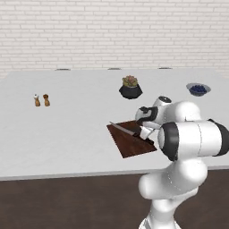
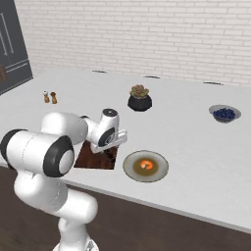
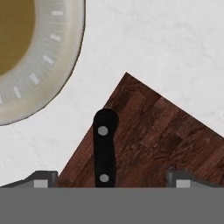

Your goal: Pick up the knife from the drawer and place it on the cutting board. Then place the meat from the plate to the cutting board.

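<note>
One knife lies on one cutting board beneath the spread-open, empty hand, beside one plate holding one meat.

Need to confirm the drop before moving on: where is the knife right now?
The knife lies flat on the cutting board, just below the open end effector; in the hand view its black handle points toward the plate beside the board.
</note>
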Available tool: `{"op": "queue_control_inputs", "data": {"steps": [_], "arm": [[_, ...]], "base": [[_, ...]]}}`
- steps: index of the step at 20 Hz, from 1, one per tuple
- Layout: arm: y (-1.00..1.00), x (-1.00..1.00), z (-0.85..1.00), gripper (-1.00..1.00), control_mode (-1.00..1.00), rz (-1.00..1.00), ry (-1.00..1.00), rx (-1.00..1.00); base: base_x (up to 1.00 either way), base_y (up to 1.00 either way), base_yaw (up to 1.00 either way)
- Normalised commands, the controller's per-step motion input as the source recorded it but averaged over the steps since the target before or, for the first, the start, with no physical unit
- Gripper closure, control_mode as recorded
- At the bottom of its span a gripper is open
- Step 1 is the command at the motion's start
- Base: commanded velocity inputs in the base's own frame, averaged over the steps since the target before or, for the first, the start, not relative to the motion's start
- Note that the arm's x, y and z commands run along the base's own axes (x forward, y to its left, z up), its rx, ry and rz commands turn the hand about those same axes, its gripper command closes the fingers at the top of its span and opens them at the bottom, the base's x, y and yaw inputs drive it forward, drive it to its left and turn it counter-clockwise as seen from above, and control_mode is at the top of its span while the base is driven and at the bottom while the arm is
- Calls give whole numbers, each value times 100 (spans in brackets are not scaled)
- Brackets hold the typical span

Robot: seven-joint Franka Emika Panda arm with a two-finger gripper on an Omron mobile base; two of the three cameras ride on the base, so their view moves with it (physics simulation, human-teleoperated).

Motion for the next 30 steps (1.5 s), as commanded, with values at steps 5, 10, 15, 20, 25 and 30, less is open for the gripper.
{"op": "queue_control_inputs", "data": {"steps": [5,10,15,20,25,30], "arm": [[0,-19,100,-100,-100,16,1,-1],[0,-11,73,-100,-100,64,2,-20],[-2,-39,18,-100,-100,89,1,-22],[0,-33,0,-100,-100,94,9,-21],[-2,-30,0,-100,-100,93,10,-14],[-35,-16,0,-100,-100,80,12,-6]], "base": [[0,0,0],[0,0,0],[0,0,0],[0,0,0],[0,0,0],[0,0,0]]}}
